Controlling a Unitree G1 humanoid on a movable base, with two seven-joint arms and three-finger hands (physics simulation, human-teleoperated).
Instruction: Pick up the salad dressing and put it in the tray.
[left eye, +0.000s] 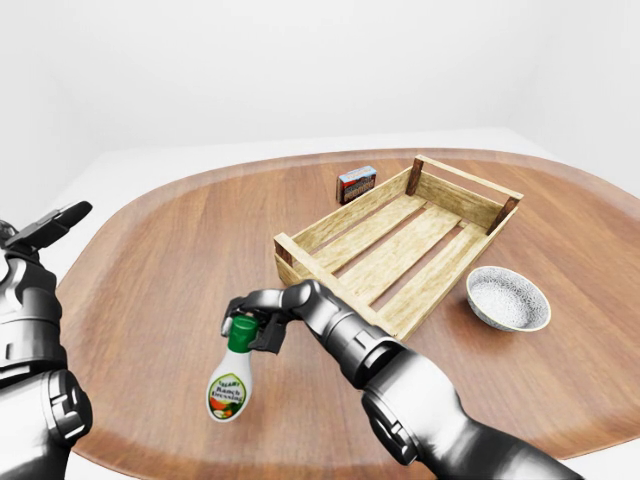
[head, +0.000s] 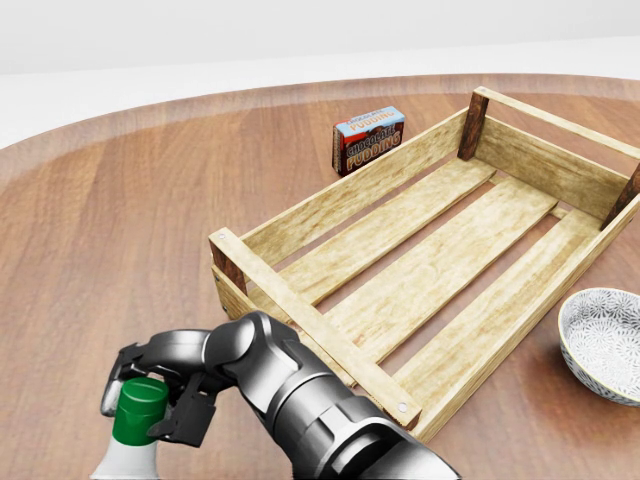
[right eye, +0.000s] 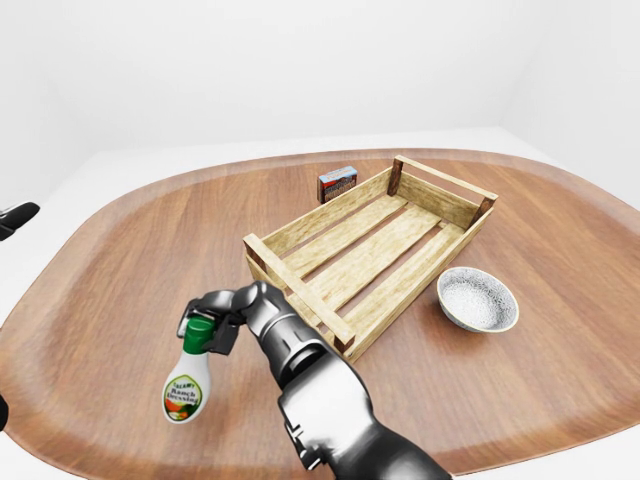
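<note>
The salad dressing bottle (left eye: 229, 386) is white with a green cap (head: 138, 409) and a printed label. My right hand (head: 147, 400) is shut round the cap and neck, and the bottle hangs below it, slightly tilted, over the wooden table. The tray, a slatted wooden crate (head: 300, 310), lies up and to the right of the hand with nothing in it. Its near corner is about a hand's width from the bottle. At the left edge of the left-eye view my left hand (left eye: 52, 224) is raised with its fingers stretched out, holding nothing.
A chocolate pudding box (head: 369, 138) stands just beyond the crate's far long side. A patterned white bowl (head: 605, 342) sits to the right of the crate. The round wooden table (left eye: 150, 260) has its edge close below the bottle in the eye views.
</note>
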